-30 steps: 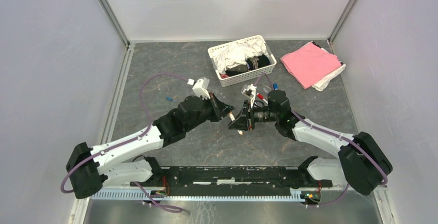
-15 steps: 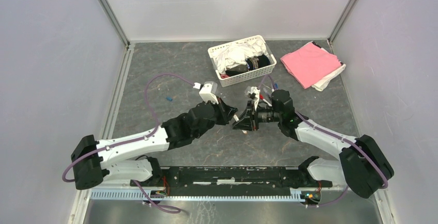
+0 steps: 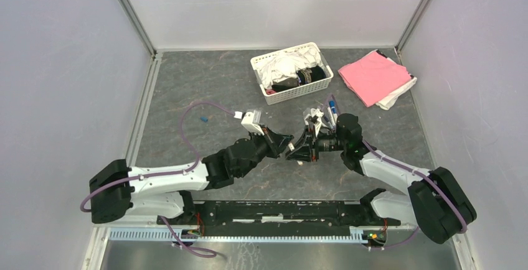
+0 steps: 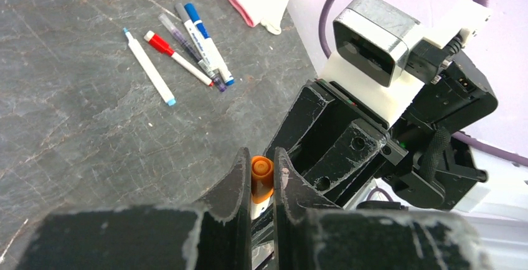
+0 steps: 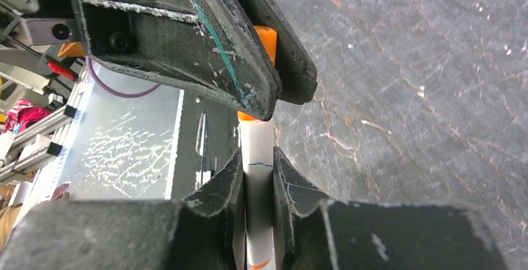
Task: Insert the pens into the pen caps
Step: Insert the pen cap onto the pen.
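My left gripper (image 4: pixel 262 161) is shut on an orange pen cap (image 4: pixel 261 173). My right gripper (image 5: pixel 258 158) is shut on a white pen (image 5: pixel 258 139) with an orange end, pointing straight at the left gripper. The cap (image 5: pixel 266 37) sits over the pen's tip, its lower edge meeting the white barrel. In the top view the left gripper (image 3: pixel 283 144) and the right gripper (image 3: pixel 301 147) meet tip to tip at mid-table. Several more pens lie together on the table: a white one (image 4: pixel 148 66), a red-capped one (image 4: pixel 177 57), a dark one (image 4: pixel 190 49) and a blue-ended one (image 4: pixel 208 43).
A white basket (image 3: pixel 261 65) of cloths stands at the back. A pink cloth (image 3: pixel 373 74) lies at the back right. A small blue cap (image 3: pixel 203 119) lies alone at the left. The loose pens (image 3: pixel 332 105) lie just behind my right wrist.
Both grippers have shifted to the right and slightly nearer, keeping their hold. The left arm has stretched out further, and the gap between the two grippers has stayed about the same.
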`<move>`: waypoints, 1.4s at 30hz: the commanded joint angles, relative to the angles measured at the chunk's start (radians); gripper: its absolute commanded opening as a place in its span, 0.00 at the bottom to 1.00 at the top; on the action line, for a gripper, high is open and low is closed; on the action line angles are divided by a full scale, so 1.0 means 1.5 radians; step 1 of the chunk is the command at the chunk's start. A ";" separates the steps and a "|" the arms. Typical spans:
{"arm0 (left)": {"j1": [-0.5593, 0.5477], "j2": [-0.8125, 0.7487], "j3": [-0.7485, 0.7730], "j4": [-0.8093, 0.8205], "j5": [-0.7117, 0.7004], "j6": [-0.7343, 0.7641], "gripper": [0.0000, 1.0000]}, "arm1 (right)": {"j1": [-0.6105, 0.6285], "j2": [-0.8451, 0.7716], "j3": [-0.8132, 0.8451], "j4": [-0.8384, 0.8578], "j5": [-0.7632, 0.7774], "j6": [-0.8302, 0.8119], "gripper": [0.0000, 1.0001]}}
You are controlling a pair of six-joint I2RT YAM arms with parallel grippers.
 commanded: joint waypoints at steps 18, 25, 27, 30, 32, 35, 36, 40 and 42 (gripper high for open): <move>-0.191 0.151 -0.130 0.152 0.138 -0.177 0.02 | -0.073 -0.041 0.040 0.174 0.080 0.013 0.00; -0.199 0.162 -0.047 -0.049 0.164 -0.187 0.02 | -0.075 -0.049 0.053 0.109 0.094 -0.048 0.00; -0.200 0.152 -0.062 -0.059 0.164 -0.235 0.02 | -0.074 -0.048 0.063 0.077 0.107 -0.075 0.00; -0.208 0.164 -0.045 -0.087 0.167 -0.261 0.02 | -0.073 -0.049 0.066 0.061 0.115 -0.094 0.00; -0.217 0.202 -0.005 -0.148 0.174 -0.250 0.02 | -0.073 -0.052 0.068 0.052 0.116 -0.103 0.00; -0.241 0.238 0.035 -0.164 0.188 -0.210 0.02 | -0.073 -0.054 0.069 0.045 0.116 -0.110 0.00; -0.247 0.240 0.031 -0.153 0.196 -0.193 0.02 | -0.073 -0.055 0.063 0.059 0.111 -0.103 0.00; -0.256 0.200 -0.046 -0.093 0.209 -0.179 0.02 | -0.078 -0.053 0.060 0.086 0.101 -0.073 0.00; -0.258 0.182 -0.069 -0.090 0.213 -0.175 0.02 | -0.081 -0.053 0.061 0.079 0.106 -0.074 0.00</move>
